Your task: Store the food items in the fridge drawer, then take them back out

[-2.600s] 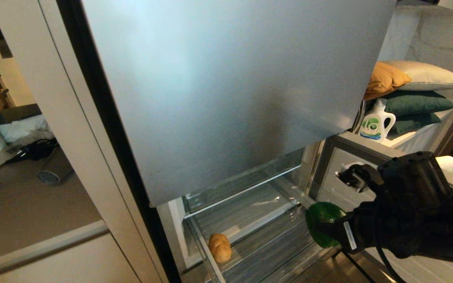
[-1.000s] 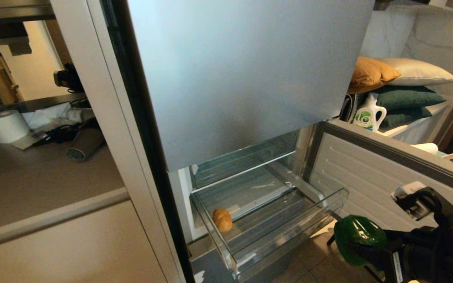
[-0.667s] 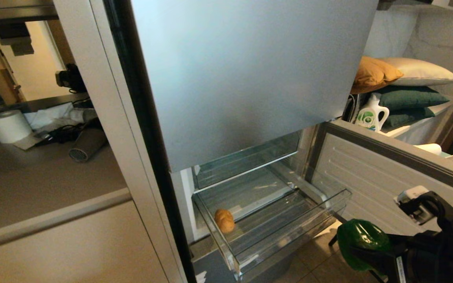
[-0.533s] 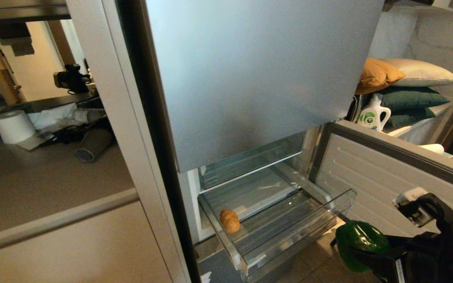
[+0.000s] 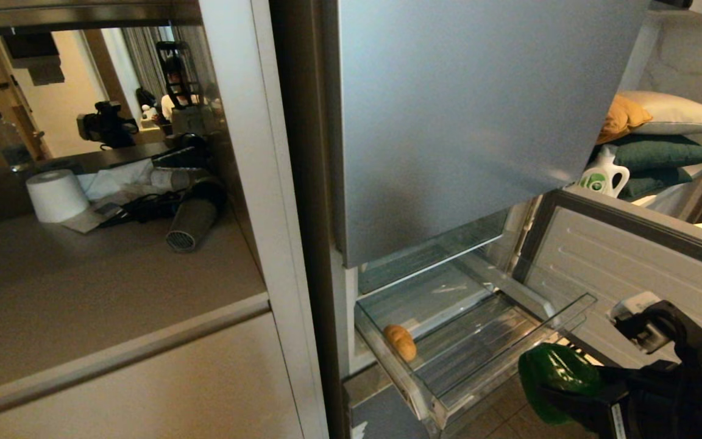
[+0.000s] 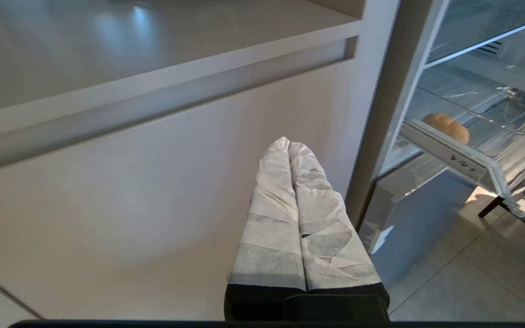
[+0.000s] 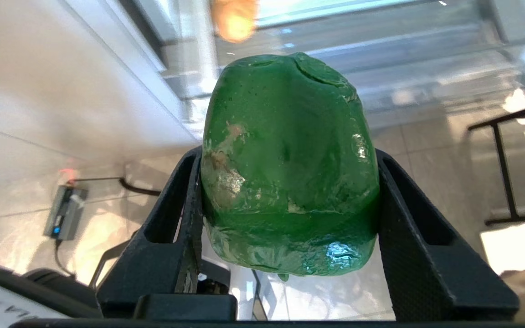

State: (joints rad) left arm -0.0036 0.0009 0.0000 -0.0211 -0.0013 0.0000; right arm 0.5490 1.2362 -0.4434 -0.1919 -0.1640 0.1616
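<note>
My right gripper (image 5: 549,390) is shut on the glossy green bell pepper (image 5: 555,375), held in the air just outside the front right corner of the fridge drawer (image 5: 512,356). In the right wrist view the black fingers (image 7: 185,191) clamp both sides of the pepper (image 7: 290,164). The clear drawer stands pulled out, and the tan potato (image 5: 401,342) lies at its left side, also seen as the potato (image 6: 445,127) past the drawer rim (image 6: 449,157). My left gripper (image 6: 288,145), wrapped in white tape, is shut and empty in front of the beige cabinet.
The tall silver upper door (image 5: 467,122) hangs above the drawer. An open lower door panel (image 5: 625,262) stands to the right behind my arm. A beige cabinet (image 5: 144,378) and a counter with a paper roll (image 5: 55,195) are left. Pillows (image 5: 662,134) and a detergent bottle (image 5: 604,177) sit far right.
The whole head picture has slid to the right, so the camera has moved. The pepper stays clamped in my right gripper, and the potato lies where it was in the drawer.
</note>
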